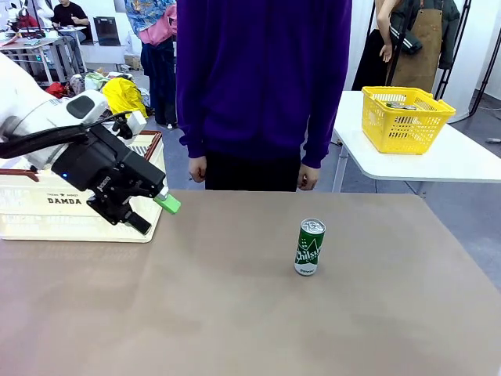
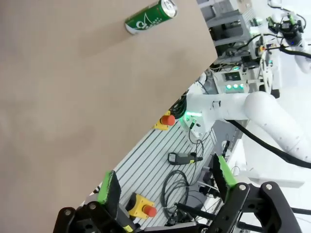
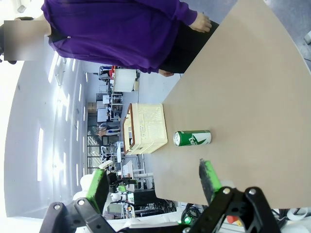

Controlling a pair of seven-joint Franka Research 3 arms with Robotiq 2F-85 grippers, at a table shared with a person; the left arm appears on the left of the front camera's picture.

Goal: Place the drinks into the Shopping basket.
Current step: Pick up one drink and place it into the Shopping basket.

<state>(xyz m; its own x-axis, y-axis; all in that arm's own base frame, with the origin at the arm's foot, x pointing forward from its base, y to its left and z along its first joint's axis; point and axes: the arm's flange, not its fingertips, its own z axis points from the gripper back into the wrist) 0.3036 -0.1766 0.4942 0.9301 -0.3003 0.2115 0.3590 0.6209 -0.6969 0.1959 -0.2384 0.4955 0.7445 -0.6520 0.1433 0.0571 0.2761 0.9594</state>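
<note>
- Front view: left gripper (image 1: 154, 214) sat at left middle, jaws spread and empty, in front of the Shopping basket (image 1: 47, 223) at the left edge. Green can (image 1: 310, 247) stood upright on the table (image 1: 235, 313), right of centre.
- Left wrist view: left gripper (image 2: 166, 182) was spread wide at the bottom, nothing between; green can (image 2: 150, 17) at top centre.
- Right wrist view: right gripper (image 3: 154, 180) was spread and empty at the bottom; green can (image 3: 193, 138) mid-frame, Shopping basket (image 3: 143, 128) left of it.

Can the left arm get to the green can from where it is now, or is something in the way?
Probably yes: the left hand is open and empty, and only bare tabletop lies between it and the upright green can.
</note>
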